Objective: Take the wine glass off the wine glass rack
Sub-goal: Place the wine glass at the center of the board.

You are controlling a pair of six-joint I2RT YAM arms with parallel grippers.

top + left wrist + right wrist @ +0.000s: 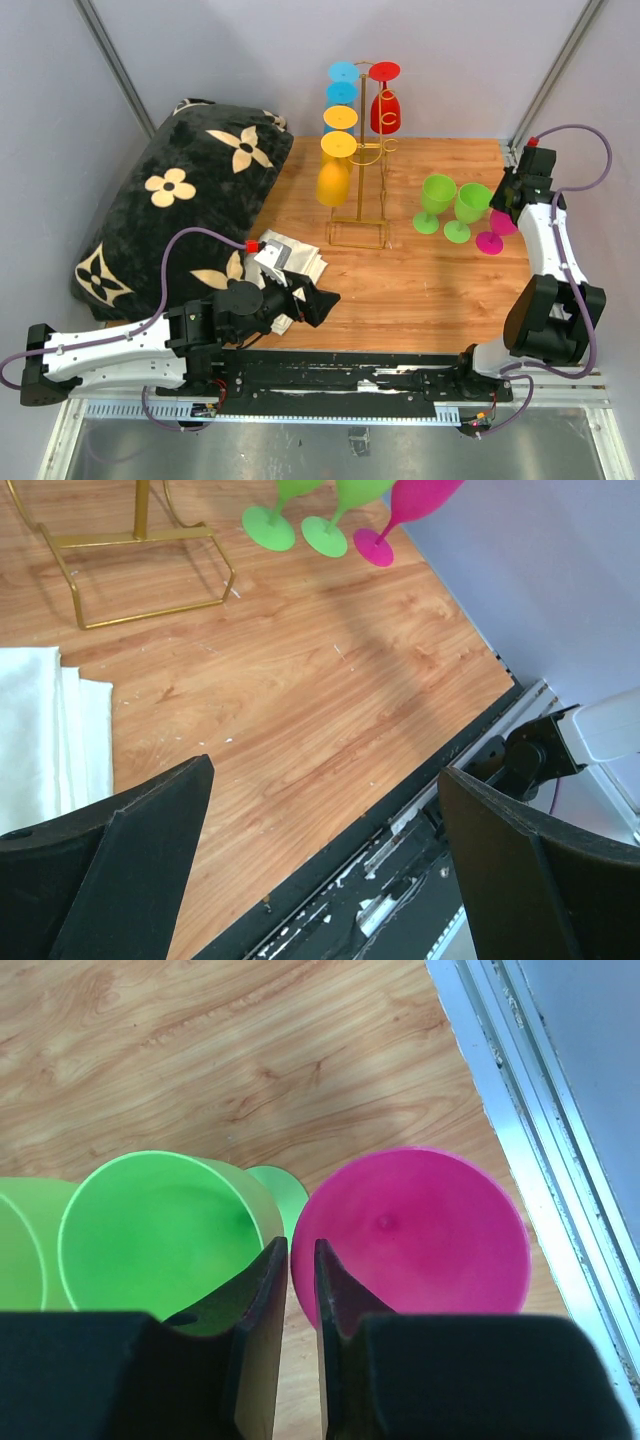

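**Right claw parted around the pink glass's rim, beside the greens**

The right claw [302, 1245] was all but closed. One finger sat inside the bowl of the pink wine glass [420, 1220] and one outside, straddling its rim without gripping it. I judged that a grip there suited lowering the glass foot-first. In the left wrist view the glass leaned, its foot at the table [420, 290].

Just left of the claw stood a green glass [150, 1230], its bowl close against the pink one, and a second green glass [15, 1250] stood past that. The grouping suggested a parking spot kept away from the stand.

Farther left of the claw, well apart, stood the wine glass rack [141, 505], with red, yellow and blue glasses hanging upside down from it.

Farthest off, across the table, the left claw [325, 768] hung spread wide and empty beside a folded white cloth [40, 730], likely staying out of the way.
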